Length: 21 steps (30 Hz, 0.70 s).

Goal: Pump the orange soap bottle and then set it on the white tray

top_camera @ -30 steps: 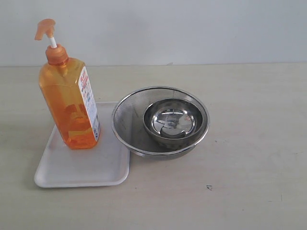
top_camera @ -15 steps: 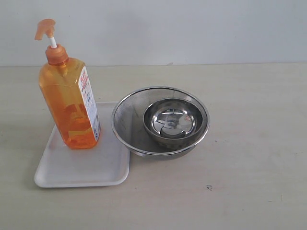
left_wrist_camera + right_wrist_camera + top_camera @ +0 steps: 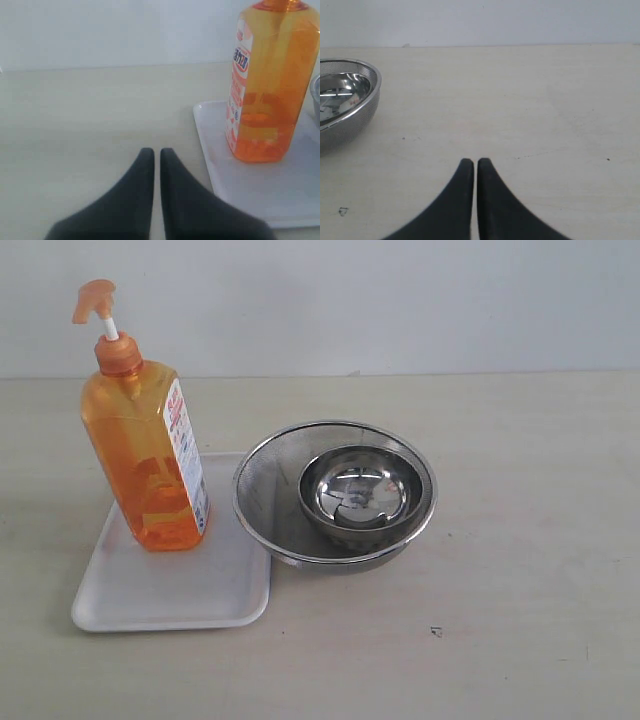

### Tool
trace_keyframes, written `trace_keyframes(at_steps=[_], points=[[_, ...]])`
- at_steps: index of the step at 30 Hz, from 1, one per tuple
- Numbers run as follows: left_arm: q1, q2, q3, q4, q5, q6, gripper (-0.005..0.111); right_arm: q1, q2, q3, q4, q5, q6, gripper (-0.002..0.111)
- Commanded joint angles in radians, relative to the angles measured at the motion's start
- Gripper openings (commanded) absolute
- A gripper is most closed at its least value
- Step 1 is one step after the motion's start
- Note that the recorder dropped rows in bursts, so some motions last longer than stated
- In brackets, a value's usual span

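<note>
The orange soap bottle (image 3: 145, 455) stands upright on the white tray (image 3: 170, 590) at the left of the exterior view, its pump head (image 3: 95, 300) raised on the white stem. The left wrist view shows the bottle (image 3: 272, 85) on the tray (image 3: 270, 195), off to one side of my left gripper (image 3: 153, 151), which is shut and empty over the bare table. My right gripper (image 3: 472, 161) is shut too, with nothing in it, over the table away from the bottle. Neither gripper appears in the exterior view.
A steel mesh bowl (image 3: 265, 490) holding a smaller steel bowl (image 3: 360, 495) sits right beside the tray, touching its right edge. The mesh bowl (image 3: 350, 107) also shows in the right wrist view. A small dark mark (image 3: 435, 631) lies on the table.
</note>
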Motion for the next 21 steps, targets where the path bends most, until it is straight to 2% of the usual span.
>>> trace_keyframes(at_steps=[1,21], points=[[-0.008,-0.004,0.003,-0.007,0.000,-0.006,0.005,-0.001,-0.005,0.000,-0.005,-0.005,0.001,0.000],[-0.008,-0.004,0.003,-0.007,0.000,-0.006,0.005,-0.001,-0.005,0.000,-0.005,-0.011,-0.001,0.000]])
